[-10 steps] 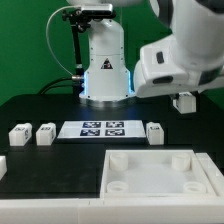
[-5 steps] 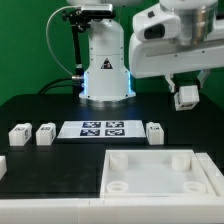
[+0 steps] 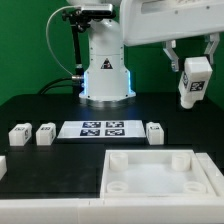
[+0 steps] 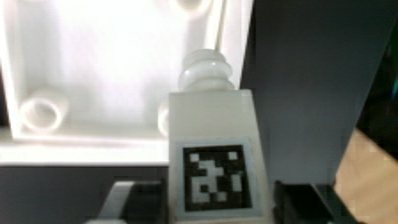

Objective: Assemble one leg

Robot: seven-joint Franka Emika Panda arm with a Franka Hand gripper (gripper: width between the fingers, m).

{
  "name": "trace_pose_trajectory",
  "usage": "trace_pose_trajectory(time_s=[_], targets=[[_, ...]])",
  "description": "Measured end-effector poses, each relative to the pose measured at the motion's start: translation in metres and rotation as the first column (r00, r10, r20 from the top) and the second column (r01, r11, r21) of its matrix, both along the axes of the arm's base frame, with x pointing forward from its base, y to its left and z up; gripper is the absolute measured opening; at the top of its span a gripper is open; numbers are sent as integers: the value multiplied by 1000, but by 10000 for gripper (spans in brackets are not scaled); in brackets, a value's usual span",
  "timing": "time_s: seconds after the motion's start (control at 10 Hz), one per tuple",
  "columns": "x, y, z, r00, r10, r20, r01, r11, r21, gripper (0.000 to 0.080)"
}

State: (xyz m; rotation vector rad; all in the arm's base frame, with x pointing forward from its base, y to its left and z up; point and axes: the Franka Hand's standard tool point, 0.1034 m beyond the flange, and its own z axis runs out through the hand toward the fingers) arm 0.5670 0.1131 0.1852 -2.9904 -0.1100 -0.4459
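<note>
Leg (image 3: pixel 194 83), a small stubby block of white plastic, hangs in the air pinched in the two-finger gripper (image 3: pixel 193 62) of the white robot arm. It is held upright, high above the table and beyond the far corner of the large white square tray (image 3: pixel 150 180) on the exterior view's right, touching nothing but the fingers. Its face carries a square black-and-white marker tag (image 3: pixel 197 86): a blocky pattern inside a black border, not letters.

In the wrist view the leg (image 4: pixel 214 140) fills the middle of the picture. It is a smooth, boxy white body with a rounded peg (image 4: pixel 205 70) at its free end. The tag (image 4: pixel 217 178) sits on the part nearest the camera. The dark fingers (image 4: pixel 121 200) press against the leg's two sides. Past the leg lie the bright tray (image 4: pixel 89 90) with a round socket (image 4: pixel 39 110), and a strip of black table (image 4: pixel 311 90).

Three matching white blocks (image 3: pixel 18 133) (image 3: pixel 45 133) (image 3: pixel 154 132) sit on the black table (image 3: pixel 30 105) beyond the tray's far edge. One is just behind that edge; the other two are well off toward the exterior view's left. Between them lies the thin flat white marker board (image 3: pixel 103 128) with a two-by-two grid of square tags. Farther back from the tray stands the white robot base (image 3: pixel 105 45), with a small black triangular mark (image 3: pixel 104 68) too small to read.
</note>
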Motion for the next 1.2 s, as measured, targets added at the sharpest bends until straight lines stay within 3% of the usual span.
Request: trace_pose_trajectory(time_s=[0.2,0.4,0.5,0.6,0.9,1.0,1.2], targets=[[3,-1,2,975,-19,220,15,1000,18,288],[5,-3,-2,939,-27,343,18,999,30,288],[25,-9,-6,947,-1,321,-2,1000,9,288],[51,-9,-2,937,-10,349,4,1000,18,288],[73,-19,-38,933,0,360,-1,1000,1,288],[69,-18,-56,934,-13,358,11,1000,9,288],[63,-17,-72,937,-15,348,12,1000,10,288]])
